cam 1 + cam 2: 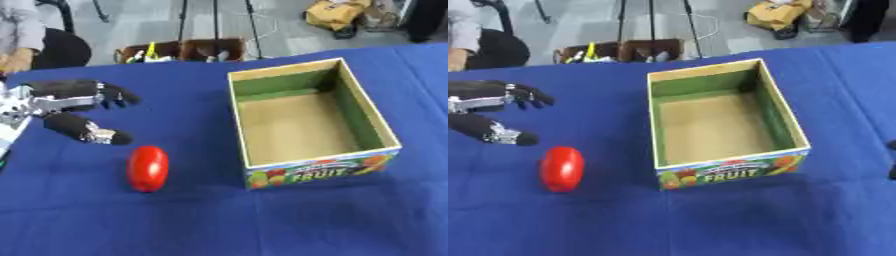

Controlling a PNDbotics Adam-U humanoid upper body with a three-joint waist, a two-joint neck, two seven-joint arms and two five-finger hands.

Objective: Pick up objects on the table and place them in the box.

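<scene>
The left hand (74, 107) is hovering over the blue table (175, 220) at the left side, its fingers and thumb spread apart with nothing between them. A red tomato (147, 168) is lying on its side just below and to the right of that hand, near it but not touching. The box (385, 134) is sitting to the right of the tomato, a clear gap away from it, open at the top and showing nothing inside. A dark sliver at the right edge of the right eye view may be the right hand, but I cannot tell how its fingers are set.

The step in hand looks like the reach for the tomato. To do it well, the hand should be coming down over the tomato's middle with the thumb on one long side and the fingers on the other, so the smooth, rounded fruit is not squirting out lengthwise or rolling away as they meet it. The fingers should be staying wide until they are straddling it. Once lifted, the tomato needs to be clearing the box's near-left wall before going down inside, since that rim is standing in the way.
</scene>
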